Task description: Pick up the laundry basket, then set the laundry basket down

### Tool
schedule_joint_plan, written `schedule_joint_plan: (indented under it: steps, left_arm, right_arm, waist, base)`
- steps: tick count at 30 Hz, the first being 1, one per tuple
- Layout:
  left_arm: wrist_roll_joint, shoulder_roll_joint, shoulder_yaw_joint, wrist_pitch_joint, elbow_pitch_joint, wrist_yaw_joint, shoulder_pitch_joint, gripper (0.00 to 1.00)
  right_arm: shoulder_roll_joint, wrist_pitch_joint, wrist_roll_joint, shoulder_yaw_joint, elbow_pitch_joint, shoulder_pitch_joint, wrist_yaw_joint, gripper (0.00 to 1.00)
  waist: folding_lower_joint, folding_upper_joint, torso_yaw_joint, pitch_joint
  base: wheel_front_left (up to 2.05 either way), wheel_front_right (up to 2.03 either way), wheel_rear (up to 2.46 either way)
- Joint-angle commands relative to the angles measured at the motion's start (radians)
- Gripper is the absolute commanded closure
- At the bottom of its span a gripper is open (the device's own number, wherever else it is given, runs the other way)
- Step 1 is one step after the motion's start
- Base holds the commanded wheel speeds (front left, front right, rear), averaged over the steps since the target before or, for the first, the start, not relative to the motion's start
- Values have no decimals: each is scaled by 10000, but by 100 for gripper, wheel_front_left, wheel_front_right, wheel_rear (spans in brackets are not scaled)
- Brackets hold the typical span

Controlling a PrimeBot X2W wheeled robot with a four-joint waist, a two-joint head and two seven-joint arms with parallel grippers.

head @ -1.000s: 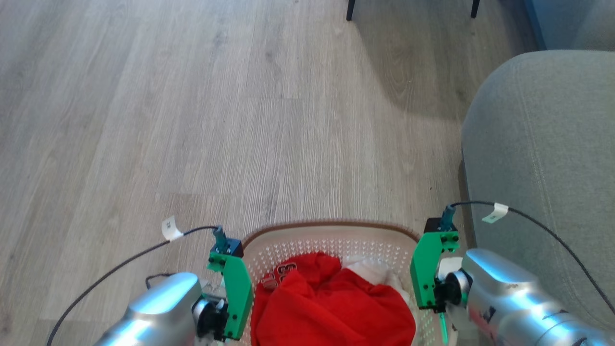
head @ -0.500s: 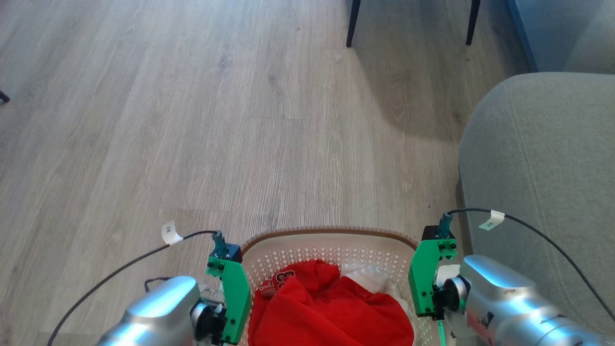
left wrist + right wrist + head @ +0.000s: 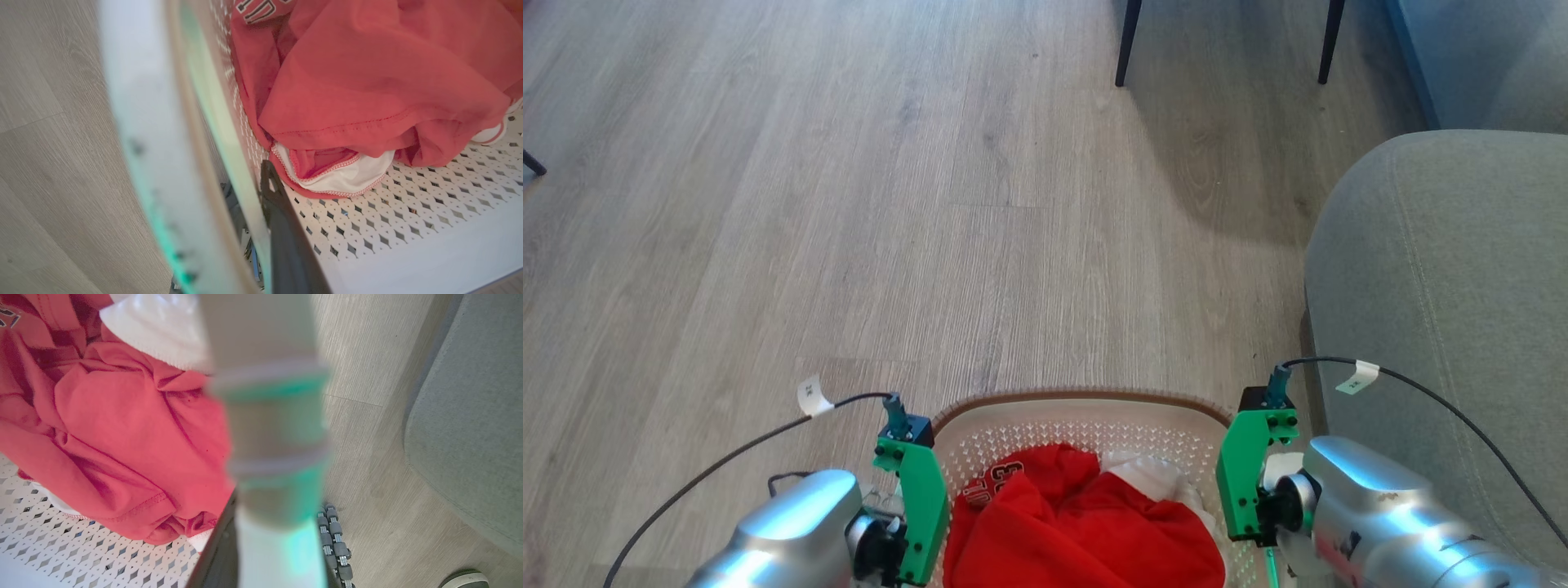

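Holds laundry basket [image 3: 1086,406] at bottom centre of head frame, left gripper [image 3: 919,510] and right gripper [image 3: 1241,486] jaws narrowed onto opposite side rims, one finger inside each wall, likely to balance red clothing [image 3: 1086,531] for carrying.

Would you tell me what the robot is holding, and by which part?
The laundry basket, by its side rims: left gripper on the left, right gripper on the right.
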Motion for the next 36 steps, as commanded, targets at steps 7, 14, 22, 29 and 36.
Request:
schedule_joint_plan:
  steps: [7, 14, 22, 29, 36]
  left_arm:
    - [97, -68, 77, -30, -291, -170, -448, 100]
    - [139, -111, 77, -79, -161, -171, -454, 100]
    - [89, -140, 76, -140, -43, -171, -502, 100]
    - [95, -166, 76, -134, -11, -171, -519, 100]
    - [78, -170, 76, -130, 16, -171, -515, 100]
  right_arm:
    - [426, -135, 166, 159, -397, -397, 163, 100]
    - [360, -202, 106, 413, -270, -480, 163, 100]
    - [368, -246, 276, 471, -242, -474, 163, 100]
    - [372, -250, 359, 535, -196, -480, 163, 100]
    - [363, -260, 448, 600, -184, -522, 163, 100]
  waist:
    - [1, 0, -11, 15]
    - [1, 0, -11, -16]
    - [1, 0, -2, -42]
    - [1, 0, 21, -60]
    - [1, 0, 34, -75]
  base:
    - [0, 0, 0]
    - [0, 0, 0]
    - [0, 0, 0]
    - [0, 0, 0]
    - [0, 0, 0]
